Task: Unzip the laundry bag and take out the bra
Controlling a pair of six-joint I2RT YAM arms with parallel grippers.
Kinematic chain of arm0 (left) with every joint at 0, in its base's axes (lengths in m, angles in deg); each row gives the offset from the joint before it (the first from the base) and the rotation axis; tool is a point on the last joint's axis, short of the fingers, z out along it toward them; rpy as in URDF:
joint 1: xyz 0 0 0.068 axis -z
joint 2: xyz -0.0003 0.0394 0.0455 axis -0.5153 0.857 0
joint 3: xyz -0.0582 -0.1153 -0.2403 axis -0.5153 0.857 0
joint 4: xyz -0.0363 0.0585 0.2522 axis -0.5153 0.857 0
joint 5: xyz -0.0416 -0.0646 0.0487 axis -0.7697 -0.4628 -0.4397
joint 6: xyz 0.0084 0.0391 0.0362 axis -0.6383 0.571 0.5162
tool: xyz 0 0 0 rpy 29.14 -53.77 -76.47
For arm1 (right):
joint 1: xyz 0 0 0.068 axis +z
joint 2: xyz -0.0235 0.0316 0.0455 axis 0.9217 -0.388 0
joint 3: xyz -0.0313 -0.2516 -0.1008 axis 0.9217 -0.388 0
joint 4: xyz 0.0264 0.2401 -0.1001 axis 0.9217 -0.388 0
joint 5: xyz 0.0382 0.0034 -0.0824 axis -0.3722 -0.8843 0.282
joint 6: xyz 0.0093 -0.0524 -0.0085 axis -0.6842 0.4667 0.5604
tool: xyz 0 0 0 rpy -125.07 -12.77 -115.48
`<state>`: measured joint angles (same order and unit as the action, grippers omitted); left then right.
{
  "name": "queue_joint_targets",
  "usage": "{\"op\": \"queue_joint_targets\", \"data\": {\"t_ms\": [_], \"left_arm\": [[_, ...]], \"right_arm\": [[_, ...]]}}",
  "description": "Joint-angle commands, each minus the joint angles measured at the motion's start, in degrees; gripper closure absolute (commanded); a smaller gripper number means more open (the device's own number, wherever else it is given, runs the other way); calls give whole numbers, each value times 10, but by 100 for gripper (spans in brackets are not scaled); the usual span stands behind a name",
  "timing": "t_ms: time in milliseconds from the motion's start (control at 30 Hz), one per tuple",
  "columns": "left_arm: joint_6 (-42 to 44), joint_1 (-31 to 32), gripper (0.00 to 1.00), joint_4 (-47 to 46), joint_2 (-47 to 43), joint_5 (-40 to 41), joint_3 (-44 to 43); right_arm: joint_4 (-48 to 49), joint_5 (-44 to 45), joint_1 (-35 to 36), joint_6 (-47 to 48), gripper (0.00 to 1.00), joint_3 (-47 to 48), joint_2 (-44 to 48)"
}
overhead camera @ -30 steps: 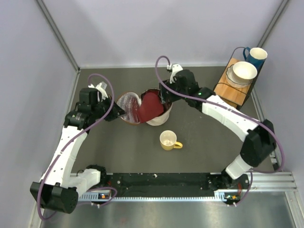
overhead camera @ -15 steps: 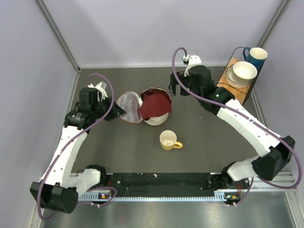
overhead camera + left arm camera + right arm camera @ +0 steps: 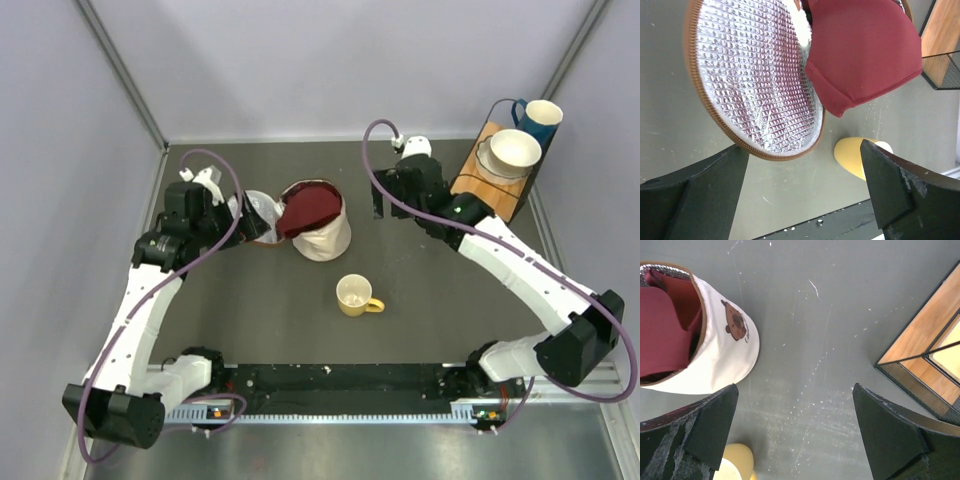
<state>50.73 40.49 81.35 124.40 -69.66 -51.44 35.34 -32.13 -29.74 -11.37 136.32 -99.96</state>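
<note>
The cream laundry bag [image 3: 325,238] lies unzipped in the table's middle, its brown-rimmed mesh lid [image 3: 264,214] flapped open to the left. The maroon bra [image 3: 308,203] sticks out of the bag's mouth. My left gripper [image 3: 243,216] is open beside the lid, holding nothing; its wrist view shows the lid [image 3: 755,75] and bra [image 3: 860,50] ahead of the open gripper [image 3: 802,160]. My right gripper [image 3: 374,203] hangs open to the right of the bag; from that wrist, the bag [image 3: 727,357] and bra [image 3: 662,335] lie left of the empty gripper [image 3: 795,395].
A yellow mug [image 3: 355,295] stands in front of the bag. At the back right a wooden rack [image 3: 485,185] carries a white bowl [image 3: 513,150] and a blue mug [image 3: 540,117]; its mesh corner [image 3: 920,365] shows in the right wrist view.
My left gripper has opened and let go of the lid. My right gripper has opened wider and drawn back to the right, away from the bra, which stays in the bag's mouth.
</note>
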Motion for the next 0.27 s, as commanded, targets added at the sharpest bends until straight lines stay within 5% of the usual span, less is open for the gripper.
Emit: {"op": "queue_joint_targets", "data": {"t_ms": [0,233], "left_arm": [[44,-2,1,8,-24,50,-46],[60,-2,1,16,-55,98,-68]], "right_arm": [[4,15,-3,-13,1,-7,25],[15,14,-3,-10,1,-12,28]]}}
